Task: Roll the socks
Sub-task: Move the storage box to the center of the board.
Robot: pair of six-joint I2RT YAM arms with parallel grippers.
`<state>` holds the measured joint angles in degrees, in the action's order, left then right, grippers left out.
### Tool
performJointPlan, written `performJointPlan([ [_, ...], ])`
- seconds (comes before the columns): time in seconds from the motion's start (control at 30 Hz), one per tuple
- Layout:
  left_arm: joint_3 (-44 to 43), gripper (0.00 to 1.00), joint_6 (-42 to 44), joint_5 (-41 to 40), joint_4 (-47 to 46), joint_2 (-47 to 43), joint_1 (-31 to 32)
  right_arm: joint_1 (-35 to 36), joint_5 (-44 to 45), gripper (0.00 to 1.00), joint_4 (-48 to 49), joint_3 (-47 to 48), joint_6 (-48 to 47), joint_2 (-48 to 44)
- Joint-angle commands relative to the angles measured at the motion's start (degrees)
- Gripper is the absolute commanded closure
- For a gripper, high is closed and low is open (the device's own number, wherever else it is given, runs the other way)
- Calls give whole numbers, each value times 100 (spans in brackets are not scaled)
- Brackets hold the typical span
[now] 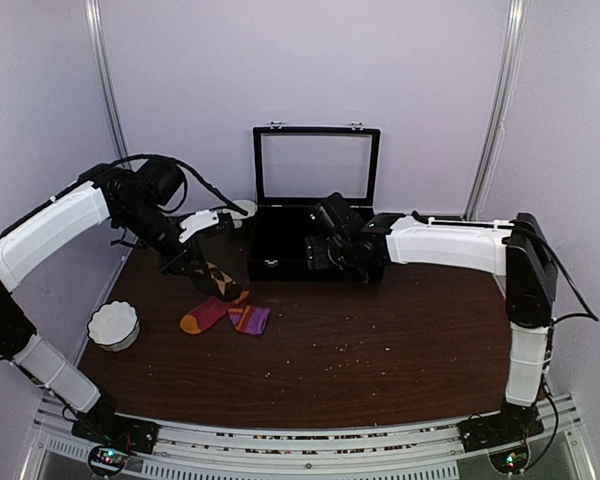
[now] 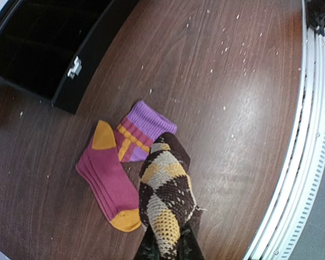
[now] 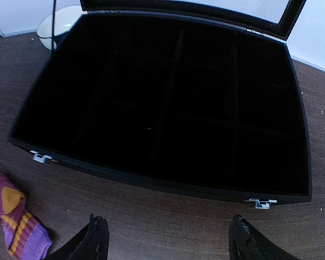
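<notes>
A dark brown sock with tan argyle diamonds (image 2: 168, 195) hangs from my left gripper (image 2: 168, 253), which is shut on its upper end. Its lower end hangs above the magenta-red socks (image 2: 108, 179) lying flat on the table, with orange toes and a purple-orange striped cuff (image 2: 143, 130). From above, the left gripper (image 1: 193, 262) is left of the box, with the argyle sock (image 1: 220, 282) over the magenta socks (image 1: 208, 314). My right gripper (image 3: 168, 238) stands open and empty over bare wood at the box's front wall; the magenta socks (image 3: 16, 222) lie to its left.
An open black box (image 1: 270, 262) with dark compartments and a raised glass lid stands at the table's back middle. A white bowl (image 1: 113, 325) sits near the left edge and a white dish (image 1: 242, 208) lies behind the box's left corner. Small crumbs dot the brown tabletop (image 1: 380, 340).
</notes>
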<state>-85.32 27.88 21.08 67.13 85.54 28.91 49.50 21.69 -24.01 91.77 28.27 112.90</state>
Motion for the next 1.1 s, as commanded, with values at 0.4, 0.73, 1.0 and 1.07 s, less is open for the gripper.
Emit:
performJointPlan([
  [0.4,720,100,288,-128,-63,-778,-23,-765,-491,28,-995,2432,-183,1918],
  [0.73,868,100,333,-88,57,-1079,-25,-894,-624,32,-1812,3245,-63,2810],
  [1.0,778,100,419,-208,80,-1065,-25,-946,-855,54,-1947,2882,-62,2614],
  [1.07,688,100,408,-299,41,-983,-25,-950,-924,63,-1865,2543,-21,2451],
])
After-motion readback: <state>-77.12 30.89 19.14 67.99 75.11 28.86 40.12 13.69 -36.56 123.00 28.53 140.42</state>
